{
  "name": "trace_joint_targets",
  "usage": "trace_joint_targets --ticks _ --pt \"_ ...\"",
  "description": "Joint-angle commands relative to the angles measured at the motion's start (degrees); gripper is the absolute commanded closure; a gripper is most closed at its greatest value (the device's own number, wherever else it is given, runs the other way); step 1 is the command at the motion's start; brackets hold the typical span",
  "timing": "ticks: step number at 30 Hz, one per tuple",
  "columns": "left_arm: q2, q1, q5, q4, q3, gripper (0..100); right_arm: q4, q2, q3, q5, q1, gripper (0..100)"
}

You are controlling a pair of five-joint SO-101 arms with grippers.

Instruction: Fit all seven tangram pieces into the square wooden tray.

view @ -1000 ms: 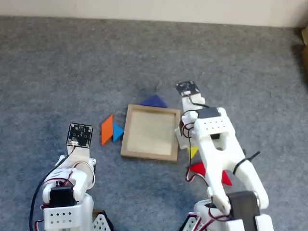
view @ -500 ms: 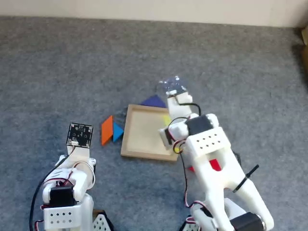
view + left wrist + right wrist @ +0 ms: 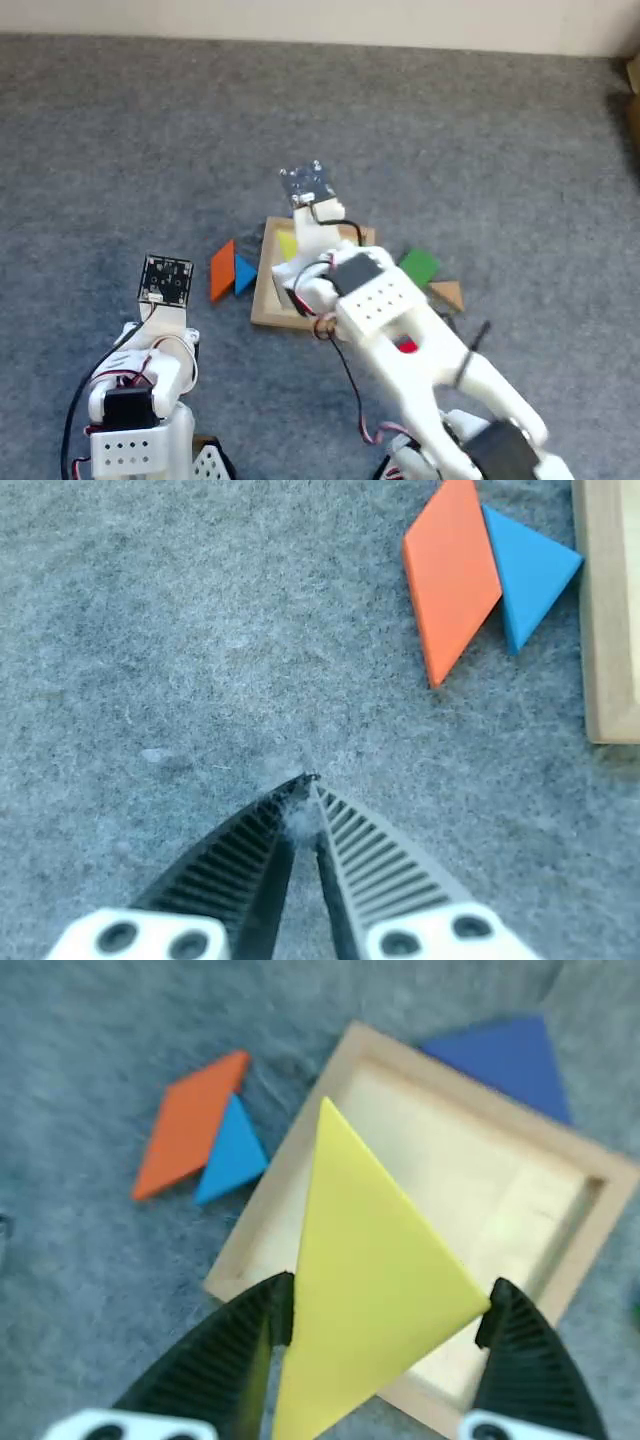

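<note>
My right gripper [image 3: 390,1290] is shut on a large yellow triangle [image 3: 370,1260], held flat above the square wooden tray [image 3: 590,1220]. From above, the yellow triangle [image 3: 287,243] hangs over the left part of the tray [image 3: 266,295]. An orange parallelogram [image 3: 221,268] and a light blue triangle [image 3: 244,273] lie touching on the carpet left of the tray. A dark blue triangle [image 3: 505,1055] lies against the tray's far rim. My left gripper [image 3: 305,782] is shut and empty, over bare carpet short of the orange parallelogram [image 3: 452,575].
A green piece [image 3: 418,265] and a tan piece [image 3: 447,294] lie on the carpet right of the tray. A red piece [image 3: 404,346] peeks out from under the right arm. Grey carpet stretches wide on all sides.
The right arm has swung left from the tray's right side to over its left part, carrying the yellow triangle. The green and tan pieces came into sight. The left arm stayed still.
</note>
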Motion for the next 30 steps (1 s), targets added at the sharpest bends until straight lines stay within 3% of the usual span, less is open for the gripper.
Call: trace_joint_targets --ticks 1,15,22,26,30 --pt "-0.04 -0.04 -0.18 0.18 0.4 99 -1.71 7.25 -7.6 -4.84 -0.84 75.7" --pt "-0.04 -0.04 -0.18 0.18 0.4 99 -1.89 23.08 -20.53 -23.65 -1.01 75.2" --pt "-0.04 -0.04 -0.18 0.18 0.4 99 -1.63 23.43 -20.26 -23.65 -1.19 59.5" --pt "-0.04 -0.04 -0.18 0.18 0.4 99 -1.45 22.99 -20.26 -17.67 -2.33 59.1" --pt "-0.04 -0.04 -0.18 0.18 0.4 99 5.14 22.81 -20.79 -12.57 -0.4 59.2"
